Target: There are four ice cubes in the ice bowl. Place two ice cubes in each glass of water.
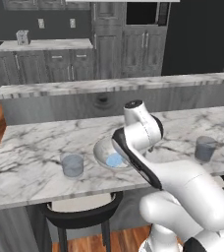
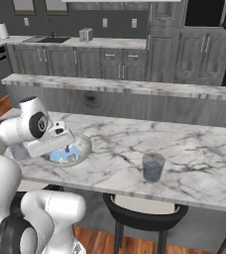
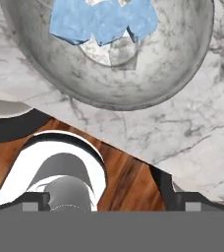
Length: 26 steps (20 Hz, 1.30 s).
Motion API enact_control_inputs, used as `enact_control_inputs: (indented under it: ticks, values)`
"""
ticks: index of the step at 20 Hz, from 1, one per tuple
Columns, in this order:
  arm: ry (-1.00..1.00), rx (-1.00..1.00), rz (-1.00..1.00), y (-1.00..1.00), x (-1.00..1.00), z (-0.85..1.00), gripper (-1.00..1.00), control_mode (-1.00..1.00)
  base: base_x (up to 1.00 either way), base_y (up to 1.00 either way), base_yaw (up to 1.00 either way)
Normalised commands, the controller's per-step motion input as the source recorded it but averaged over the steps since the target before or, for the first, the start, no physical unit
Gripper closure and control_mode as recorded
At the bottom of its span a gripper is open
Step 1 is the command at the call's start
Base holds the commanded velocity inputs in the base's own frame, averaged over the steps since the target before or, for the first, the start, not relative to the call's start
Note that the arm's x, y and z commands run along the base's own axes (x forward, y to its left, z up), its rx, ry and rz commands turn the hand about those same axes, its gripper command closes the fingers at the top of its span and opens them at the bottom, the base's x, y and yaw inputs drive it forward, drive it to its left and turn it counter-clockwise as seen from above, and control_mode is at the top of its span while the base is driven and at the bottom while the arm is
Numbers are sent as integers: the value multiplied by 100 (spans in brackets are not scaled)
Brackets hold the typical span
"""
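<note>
Jaws (image 3: 104, 204) spread apart with nothing between them, the two dark fingertips (image 3: 35, 203) just showing at the bottom edge of the hand view, well apart from each other. Poised above the near rim of the ice bowl (image 3: 173, 78), over the marble surface (image 3: 192, 142) edge, with wood floor (image 3: 128, 182) and a dark stool rim (image 3: 11, 129) below. Inside the ice bowl, pale blue ice cubes (image 3: 101, 22) clustered together toward the far side, touching one another; exact count hard to tell there. Seen from the right base camera, ice cubes (image 2: 65, 155) resting in the ice bowl (image 2: 85, 146), partly hidden by the white hand. On the left of the bowl, a glass of water (image 1: 72, 165) standing upright near the surface's front edge. On the right, a second glass of water (image 1: 205, 148), (image 2: 153, 167), upright and well apart from the bowl. No cubes visible in either glass. Behind, a raised marble ledge (image 1: 109, 84) and grey cabinets (image 1: 55, 66).
</note>
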Motion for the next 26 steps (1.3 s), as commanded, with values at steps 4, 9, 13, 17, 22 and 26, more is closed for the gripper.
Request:
enact_control_inputs:
  ticks: [4,9,13,17,22,26]
  values:
    - [0,0,0,2,31,-27,-100,-100,0,0,0]
    - [0,0,0,3,40,-25,-100,-100,0,0,0]
    - [0,0,0,10,41,-28,-100,-100,0,0,0]
    - [0,0,0,8,35,-34,-100,-100,0,0,0]
    - [0,0,0,3,37,-33,-100,-100,0,0,0]
    - [0,0,0,0,27,-28,-100,-100,0,0,0]
